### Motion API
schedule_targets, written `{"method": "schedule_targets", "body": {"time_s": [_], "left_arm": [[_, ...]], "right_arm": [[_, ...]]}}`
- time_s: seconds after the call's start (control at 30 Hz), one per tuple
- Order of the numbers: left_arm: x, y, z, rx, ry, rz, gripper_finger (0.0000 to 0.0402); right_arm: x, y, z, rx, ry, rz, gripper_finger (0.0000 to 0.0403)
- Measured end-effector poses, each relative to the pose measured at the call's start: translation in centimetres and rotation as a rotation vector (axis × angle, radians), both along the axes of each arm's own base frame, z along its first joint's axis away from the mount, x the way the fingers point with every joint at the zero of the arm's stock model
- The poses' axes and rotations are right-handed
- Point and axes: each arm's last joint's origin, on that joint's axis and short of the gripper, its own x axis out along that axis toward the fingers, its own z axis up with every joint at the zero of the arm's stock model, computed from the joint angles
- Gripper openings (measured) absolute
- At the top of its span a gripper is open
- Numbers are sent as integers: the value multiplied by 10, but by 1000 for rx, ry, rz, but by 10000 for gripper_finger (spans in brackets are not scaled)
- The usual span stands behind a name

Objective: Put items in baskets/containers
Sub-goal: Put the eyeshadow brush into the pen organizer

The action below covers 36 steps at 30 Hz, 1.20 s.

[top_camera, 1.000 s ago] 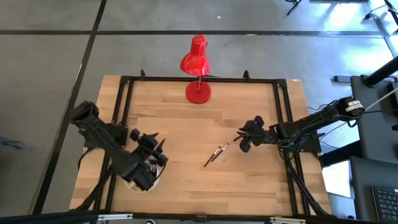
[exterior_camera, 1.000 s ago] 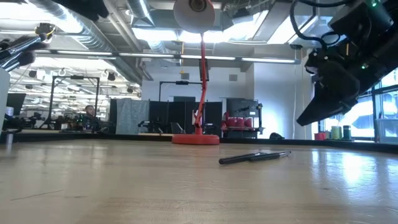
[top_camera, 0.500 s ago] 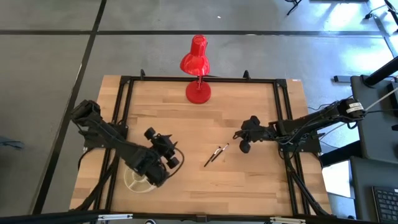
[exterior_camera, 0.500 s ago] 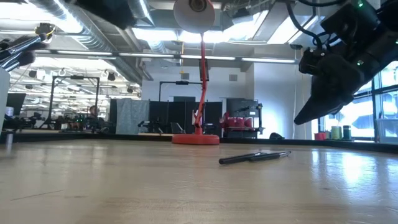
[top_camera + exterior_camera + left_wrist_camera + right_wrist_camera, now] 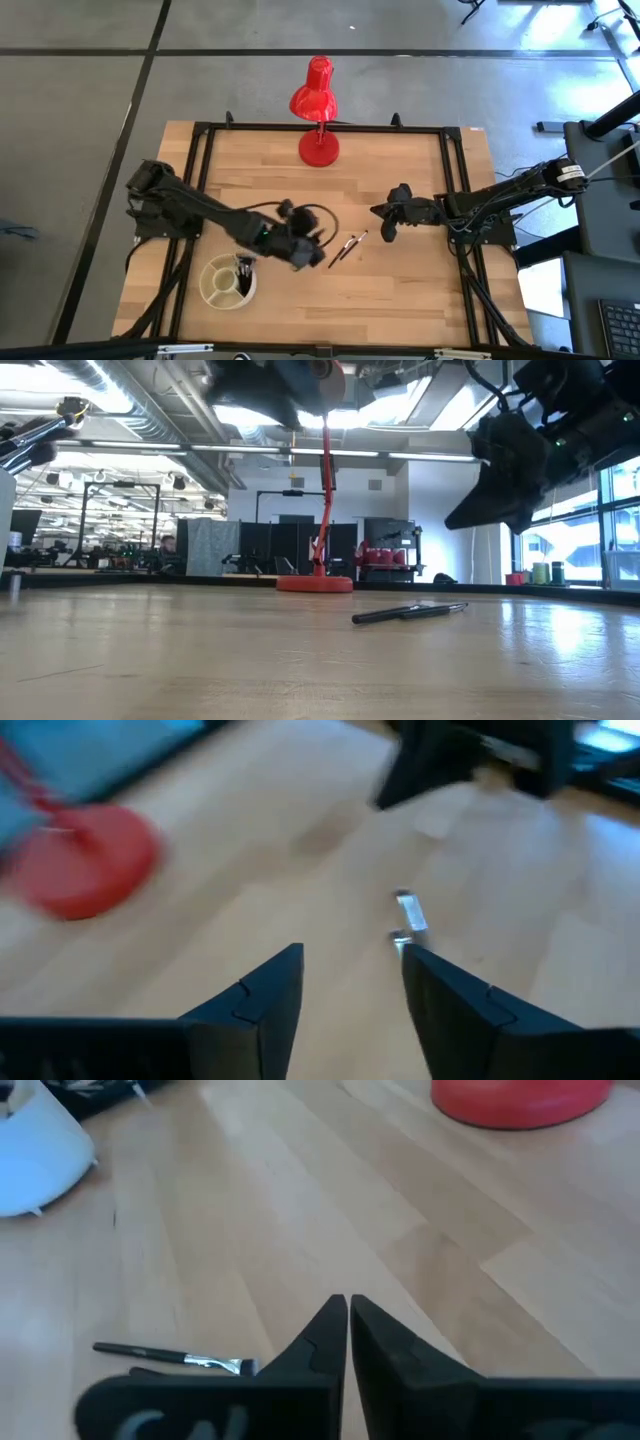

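Observation:
Two thin dark makeup brushes (image 5: 347, 247) with silver ferrules lie flat side by side on the wood in the middle of the table; they also show in the low view as brushes (image 5: 410, 612) and in the right wrist view as brushes (image 5: 170, 1354). The cream divided dish (image 5: 227, 282) sits near the left front corner, with several dark brushes (image 5: 243, 265) standing in it. My left gripper (image 5: 318, 256) hovers open just left of the loose brushes; a silver ferrule (image 5: 410, 913) shows past its gripper (image 5: 350, 960). My right gripper (image 5: 376, 213) hangs shut above the table, right of the brushes, seen also as gripper (image 5: 347, 1305).
A red desk lamp stands with its round base (image 5: 319, 149) at the middle of the far edge, its base (image 5: 314, 584) behind the brushes in the low view. A black frame rail (image 5: 200, 160) runs along the table's left, far and right sides. Bare wood lies between dish and brushes.
My left gripper has swept from over the dish toward the table's right, ending beside the loose brushes and leaving the dish uncovered. My right gripper has drifted a little toward the table's left. The two brushes on the table have not moved.

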Motion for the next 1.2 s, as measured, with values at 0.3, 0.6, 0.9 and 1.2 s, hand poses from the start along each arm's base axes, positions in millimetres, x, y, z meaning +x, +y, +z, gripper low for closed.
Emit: {"method": "schedule_targets", "body": {"time_s": [0.3, 0.6, 0.9, 1.2], "left_arm": [[79, 21, -74, -177, -57, -222, 162], [100, 29, -121, -105, -39, -263, 162], [112, 55, -141, -144, -82, -230, 162], [109, 61, -160, -166, 16, -224, 160]], "right_arm": [[-1, -1, -2, -15, 24, -17, 20], [-5, -1, -8, -24, 94, -19, 20], [-9, -3, -12, -6, 144, -67, 20], [-9, -3, -13, -7, 147, -67, 20]]}}
